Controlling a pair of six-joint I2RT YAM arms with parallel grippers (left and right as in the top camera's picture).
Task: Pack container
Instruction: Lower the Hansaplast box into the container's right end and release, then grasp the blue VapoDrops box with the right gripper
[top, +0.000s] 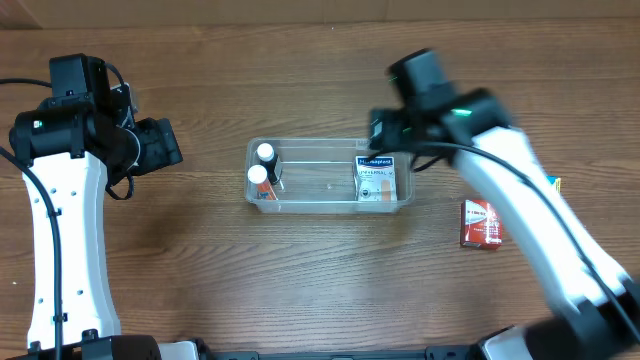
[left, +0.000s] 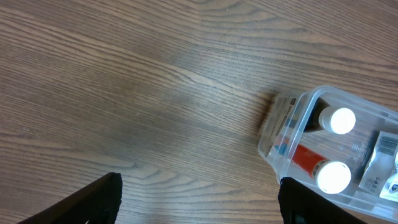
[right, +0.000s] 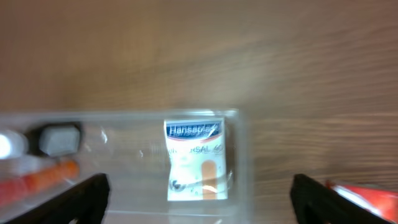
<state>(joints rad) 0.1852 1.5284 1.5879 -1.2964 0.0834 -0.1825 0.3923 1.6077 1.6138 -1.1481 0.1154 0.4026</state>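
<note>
The clear plastic container (top: 330, 202) lies at the table's middle. Inside it, two white-capped tubes (top: 264, 165) lie at its left end and a white Hansaplast plaster box (top: 378, 178) lies at its right end. My right gripper (top: 385, 130) is open and empty, just behind the container's right end. The right wrist view shows the plaster box (right: 194, 158) inside the container (right: 245, 155) between its fingers (right: 199, 202). My left gripper (top: 160, 145) is open and empty, left of the container. Its wrist view shows the container's end (left: 292, 118) with the capped tubes (left: 333, 176).
A red box (top: 481, 223) lies on the table right of the container, and it shows at the right wrist view's lower right (right: 364, 196). A small blue and yellow item (top: 556, 184) peeks out beside the right arm.
</note>
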